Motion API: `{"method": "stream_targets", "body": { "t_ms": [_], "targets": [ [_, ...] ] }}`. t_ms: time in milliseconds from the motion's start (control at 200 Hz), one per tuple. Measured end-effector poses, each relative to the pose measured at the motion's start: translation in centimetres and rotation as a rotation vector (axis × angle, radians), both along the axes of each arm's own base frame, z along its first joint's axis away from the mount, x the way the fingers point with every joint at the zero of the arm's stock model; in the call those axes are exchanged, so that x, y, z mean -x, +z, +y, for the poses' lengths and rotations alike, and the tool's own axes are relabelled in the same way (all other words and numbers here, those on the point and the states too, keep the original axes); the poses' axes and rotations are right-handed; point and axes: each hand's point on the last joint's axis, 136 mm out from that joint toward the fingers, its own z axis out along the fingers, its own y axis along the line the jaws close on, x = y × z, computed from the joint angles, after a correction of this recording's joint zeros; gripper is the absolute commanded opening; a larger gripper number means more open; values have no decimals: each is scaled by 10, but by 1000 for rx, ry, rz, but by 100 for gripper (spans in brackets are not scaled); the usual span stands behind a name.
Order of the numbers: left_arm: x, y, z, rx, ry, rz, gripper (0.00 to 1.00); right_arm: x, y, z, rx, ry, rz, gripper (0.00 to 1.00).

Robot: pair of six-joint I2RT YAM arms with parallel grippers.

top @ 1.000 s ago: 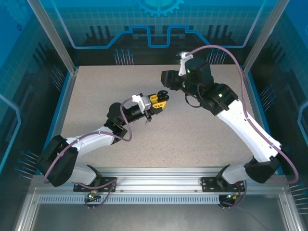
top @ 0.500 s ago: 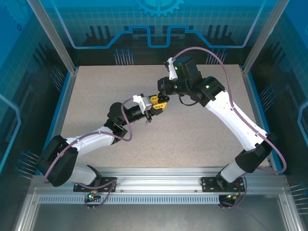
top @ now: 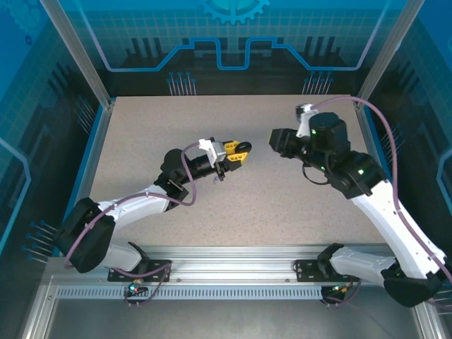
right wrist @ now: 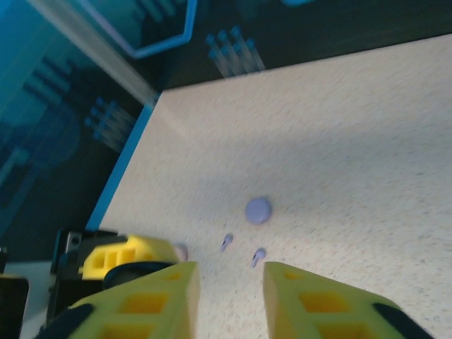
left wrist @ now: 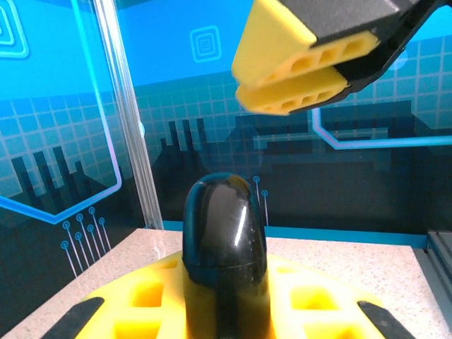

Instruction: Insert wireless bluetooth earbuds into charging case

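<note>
Right wrist: lavender case (right wrist: 258,210) beside lavender earbuds (right wrist: 258,255) on table (right wrist: 367,141).

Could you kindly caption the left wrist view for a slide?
Left gripper clamps a glossy black case; right gripper nearby.

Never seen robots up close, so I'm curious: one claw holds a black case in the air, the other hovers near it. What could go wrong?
The left gripper pinches only the lower part of the smooth black case; a nudge might make it slip and drop.
The open right gripper is close by, so the two could bump.
The tiny lavender earbuds lie loose on the table; they may be flicked away.
</note>
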Motion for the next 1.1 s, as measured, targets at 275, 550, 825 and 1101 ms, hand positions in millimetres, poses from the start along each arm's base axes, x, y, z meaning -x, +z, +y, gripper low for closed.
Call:
{"method": "stream_targets", "body": {
  "t_ms": [275, 550, 825, 1101],
  "targets": [
    [-22, -13, -15, 2, 18, 184, 0, 2, -42, -40, 35, -162, 53, 50],
    [-33, -74, -64, -56, 1, 479, 0, 20, -113, -64, 99, -250, 173, 54],
    [-41, -136, -108, -88, -25, 781, 0, 33, -112, -86, 104, -321, 157, 54],
    [-51, -193, -118, -73, 24, 1081, 0, 34, -123, -90, 125, -343, 186, 55]
  ]
}}
